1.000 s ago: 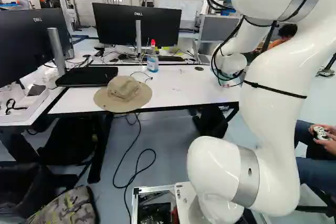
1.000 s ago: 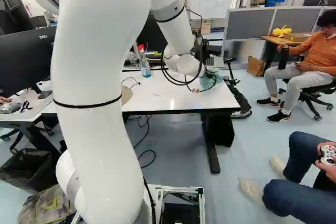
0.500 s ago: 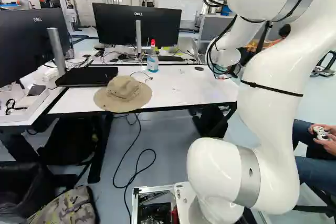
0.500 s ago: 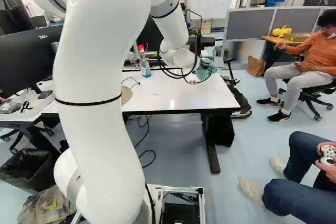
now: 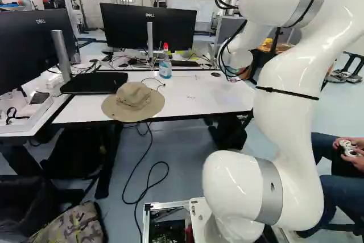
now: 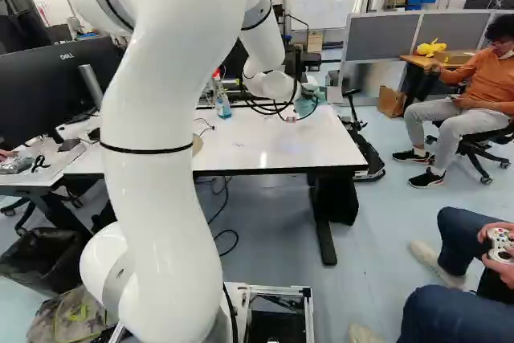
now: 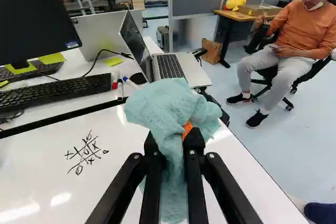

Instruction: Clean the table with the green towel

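The white-topped table with a dark edge (image 5: 205,98) serves as the landmark. The white jointed arm (image 5: 298,101) extends to the right-hand end of the table, carrying the black two-fingered gripper (image 6: 298,93) over it. In the wrist view, the jaws stand nearly closed, clamped from both sides upon the pale blue-green cloth towel (image 7: 170,106). The towel bunches above and ahead of the fingertips, its lower folds hanging between the fingers over the white table; whether it touches the surface cannot be told. One orange pad (image 7: 187,129) shows against the cloth.

A hand-drawn black grid of noughts and crosses (image 7: 86,153) marks the tabletop beside the gripper, apart from the towel. The tan brimmed fabric hat (image 5: 133,102) lies at the table's front edge, toward its left end, and the flat black panel (image 5: 94,82) rests at that left end, just beside the hat. The clear spray bottle with blue liquid and a red top (image 5: 165,68) stands upright near the table's rear edge. Beyond that edge are the large black monitor (image 5: 149,27), the black keyboard (image 7: 58,92), several capped marker pens (image 7: 120,88) and the open silver laptop (image 7: 170,66), which lies ahead of the towel.
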You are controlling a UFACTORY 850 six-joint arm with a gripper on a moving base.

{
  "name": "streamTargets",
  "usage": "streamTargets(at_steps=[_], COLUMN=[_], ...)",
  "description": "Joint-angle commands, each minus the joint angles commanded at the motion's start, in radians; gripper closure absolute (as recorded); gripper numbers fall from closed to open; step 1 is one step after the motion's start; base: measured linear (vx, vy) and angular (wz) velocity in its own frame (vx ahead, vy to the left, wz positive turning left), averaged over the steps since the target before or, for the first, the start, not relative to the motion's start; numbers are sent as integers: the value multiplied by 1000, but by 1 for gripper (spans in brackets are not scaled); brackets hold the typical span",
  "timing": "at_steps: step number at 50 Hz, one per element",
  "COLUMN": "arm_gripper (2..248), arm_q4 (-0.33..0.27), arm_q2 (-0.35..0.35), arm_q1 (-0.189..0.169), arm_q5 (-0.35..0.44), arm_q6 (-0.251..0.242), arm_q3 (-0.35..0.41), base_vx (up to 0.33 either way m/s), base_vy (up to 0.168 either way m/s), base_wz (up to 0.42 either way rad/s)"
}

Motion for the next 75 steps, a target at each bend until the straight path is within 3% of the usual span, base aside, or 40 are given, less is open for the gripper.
streamTargets(at_steps=[44,75], arm_gripper=[201,201], arm_q4=[0,0], arm_q2=[-139,-258], arm_q1=[94,151], arm_q5=[9,-52], arm_q6=[0,0], arm_q3=[-177,-335], base_vx=[0,0], base_vy=[0,0], base_wz=[0,0])
